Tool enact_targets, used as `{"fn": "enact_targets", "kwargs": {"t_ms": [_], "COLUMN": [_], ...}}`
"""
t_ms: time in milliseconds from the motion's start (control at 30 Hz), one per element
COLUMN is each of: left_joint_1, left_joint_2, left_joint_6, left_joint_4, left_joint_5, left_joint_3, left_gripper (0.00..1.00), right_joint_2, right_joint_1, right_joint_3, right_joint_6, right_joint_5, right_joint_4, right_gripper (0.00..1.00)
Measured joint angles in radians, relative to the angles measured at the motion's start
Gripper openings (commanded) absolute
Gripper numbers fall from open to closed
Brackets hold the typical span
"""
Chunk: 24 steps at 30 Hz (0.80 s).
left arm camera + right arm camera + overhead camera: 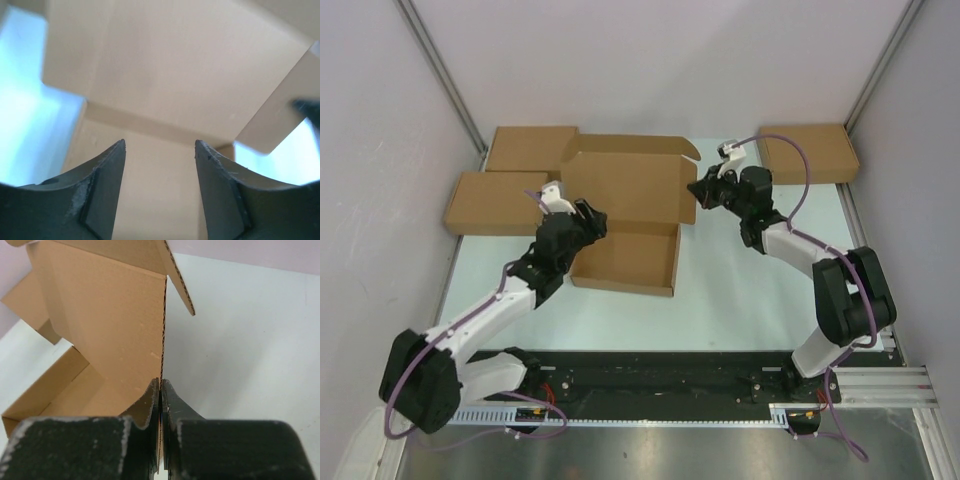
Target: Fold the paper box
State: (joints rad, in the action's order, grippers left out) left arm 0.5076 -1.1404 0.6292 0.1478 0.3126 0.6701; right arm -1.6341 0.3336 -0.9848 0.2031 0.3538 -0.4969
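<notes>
Right end effector clenched on the lid edge, 3 o'clock; left end effector released at the box wall, 9 o'clock; lid should swing over slowly, base braced.

We see the paper box between left gripper and right gripper; a box pair behind the left one; a single box behind the right.

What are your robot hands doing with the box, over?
Right gripper shut on lid edge of the paper box. Left gripper open, by its left side. Lid raised. Other boxes behind it.
</notes>
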Motion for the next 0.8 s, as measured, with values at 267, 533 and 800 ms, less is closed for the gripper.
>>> {"fn": "enact_targets", "kwargs": {"t_ms": [267, 533, 800], "left_joint_1": [-0.158, -0.417, -0.528], "left_joint_2": [0.181, 0.027, -0.256], "left_joint_6": [-0.027, -0.076, -0.031], "left_joint_4": [0.037, 0.252, 0.539], "left_joint_5": [0.057, -0.243, -0.617], "left_joint_3": [-0.019, -0.038, -0.052], "left_gripper": [0.83, 0.8, 0.75], "right_joint_2": [0.091, 0.122, 0.123], "right_joint_1": [0.017, 0.011, 0.009], "right_joint_3": [0.054, 0.078, 0.089], "right_joint_6": [-0.074, -0.092, -0.092], "right_joint_5": [-0.057, -0.054, -0.049], "right_joint_4": [0.051, 0.072, 0.065], "right_gripper": [0.0, 0.0, 0.0]}}
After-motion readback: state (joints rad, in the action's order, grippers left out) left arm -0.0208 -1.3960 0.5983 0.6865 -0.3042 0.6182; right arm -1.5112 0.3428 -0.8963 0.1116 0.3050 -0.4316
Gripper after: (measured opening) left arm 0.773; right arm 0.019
